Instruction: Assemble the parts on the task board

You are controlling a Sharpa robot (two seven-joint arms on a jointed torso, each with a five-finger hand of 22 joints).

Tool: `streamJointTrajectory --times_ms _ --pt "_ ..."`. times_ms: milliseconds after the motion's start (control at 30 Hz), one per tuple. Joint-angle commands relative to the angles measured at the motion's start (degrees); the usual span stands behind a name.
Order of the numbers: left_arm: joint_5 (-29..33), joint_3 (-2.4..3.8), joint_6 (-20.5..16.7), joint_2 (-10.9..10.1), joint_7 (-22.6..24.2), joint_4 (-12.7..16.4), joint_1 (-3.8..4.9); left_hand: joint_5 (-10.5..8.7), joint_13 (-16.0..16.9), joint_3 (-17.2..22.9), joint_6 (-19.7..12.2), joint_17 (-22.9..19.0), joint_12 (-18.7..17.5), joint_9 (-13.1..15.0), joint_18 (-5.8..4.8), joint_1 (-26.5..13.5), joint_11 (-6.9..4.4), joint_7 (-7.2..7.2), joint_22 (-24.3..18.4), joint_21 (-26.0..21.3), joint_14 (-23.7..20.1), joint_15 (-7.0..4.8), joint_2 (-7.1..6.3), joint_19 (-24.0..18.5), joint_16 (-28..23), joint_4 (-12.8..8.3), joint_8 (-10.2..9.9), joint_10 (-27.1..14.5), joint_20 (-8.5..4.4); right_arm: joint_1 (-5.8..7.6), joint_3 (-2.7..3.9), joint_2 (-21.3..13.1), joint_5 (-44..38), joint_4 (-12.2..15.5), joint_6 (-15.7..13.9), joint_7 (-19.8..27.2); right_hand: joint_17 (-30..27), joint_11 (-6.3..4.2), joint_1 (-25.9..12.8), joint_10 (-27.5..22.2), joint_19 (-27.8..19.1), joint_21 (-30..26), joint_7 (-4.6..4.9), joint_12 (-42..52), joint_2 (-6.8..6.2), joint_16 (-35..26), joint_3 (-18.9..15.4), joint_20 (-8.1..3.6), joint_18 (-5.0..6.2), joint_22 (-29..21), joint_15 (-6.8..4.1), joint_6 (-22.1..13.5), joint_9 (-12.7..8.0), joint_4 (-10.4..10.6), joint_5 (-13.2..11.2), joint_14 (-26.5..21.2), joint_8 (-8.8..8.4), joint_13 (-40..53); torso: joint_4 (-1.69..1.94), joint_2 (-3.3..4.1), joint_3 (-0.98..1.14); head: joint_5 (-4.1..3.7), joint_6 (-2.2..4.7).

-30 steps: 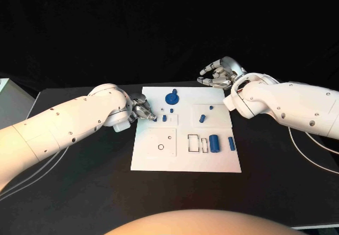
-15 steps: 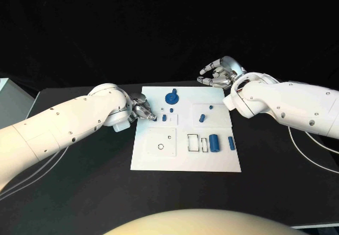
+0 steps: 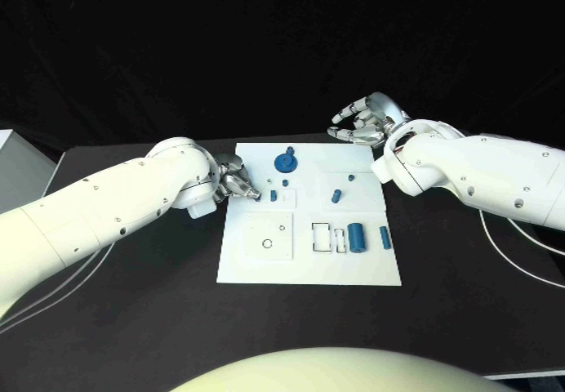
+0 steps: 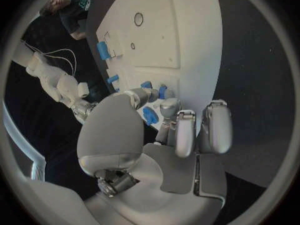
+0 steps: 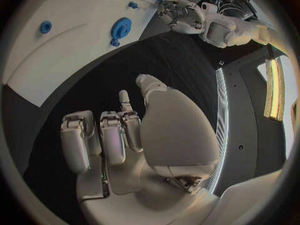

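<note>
Blue part (image 3: 273, 196) lies on task board (image 3: 309, 269) near its left edge, just beside left hand (image 3: 239, 183), toward board centre. Left hand nearer; fingers at part, possibly pinching it, cannot tell. Right hand (image 3: 367, 117) open, beyond far edge.

Our right hand (image 5: 119, 135) hangs over bare black table (image 5: 162, 60), fingers loosely curled, holding nothing. We see the board (image 5: 69, 45) beyond with a blue disc (image 5: 120, 27), our left hand (image 5: 181, 14) at its edge.
</note>
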Motion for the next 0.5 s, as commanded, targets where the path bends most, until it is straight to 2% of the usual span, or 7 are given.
streamJointTrajectory --times_ms 33,233,500 --pt "0.6 -0.09 0.9 0.1 0.7 -0.4 -0.1 0.16 0.0 10.4 0.3 13.3 -0.1 0.1 -0.54 0.2 0.01 -0.01 1.9 0.2 5.5 -0.47 0.63 0.2 0.4 -10.8 0.2 0.2 -0.25 -0.06 0.03 0.1 -0.5 -0.1 0.5 0.4 13.1 -0.46 -0.4 2.0 6.0 0.3 -0.08 0.2 -0.05 -0.1 0.2 -0.4 -0.38 15.1 -0.43 -0.4 0.1 0.0 0.2 5.5 0.33 11.5 0.04 -0.01 0.0 -0.03 -0.08" --pt "2.8 -0.03 2.0 0.0 1.6 -1.0 -0.05 0.15 -0.2 10.4 0.3 13.3 -0.2 0.1 -0.51 0.2 0.0 -0.01 1.8 0.2 5.4 -0.47 0.62 0.1 0.3 -10.8 0.2 0.1 -0.26 -0.1 0.03 0.1 -0.5 -0.1 0.5 0.4 13.1 -0.46 -0.4 2.0 6.0 0.3 -0.08 0.2 -0.05 -0.1 0.2 -0.4 -0.38 15.1 -0.43 -0.4 0.1 0.0 0.2 5.5 0.33 11.5 0.01 -0.05 -0.01 -0.05 -0.16" --pt "6.2 0.15 6.0 0.3 2.9 -2.3 0.35 0.15 -0.4 10.5 0.3 13.3 -0.3 0.1 -0.49 0.2 0.01 -0.01 1.7 0.1 5.5 -0.47 0.62 0.0 0.4 -10.9 0.2 0.0 -0.27 -0.12 0.03 0.2 -0.5 -0.2 0.6 0.3 13.1 -0.46 -0.4 2.0 6.0 0.3 -0.08 0.2 -0.05 -0.1 0.2 -0.4 -0.38 15.1 -0.43 -0.4 0.1 0.0 0.2 5.5 0.33 11.5 0.01 -0.06 0.0 -0.11 -0.21"
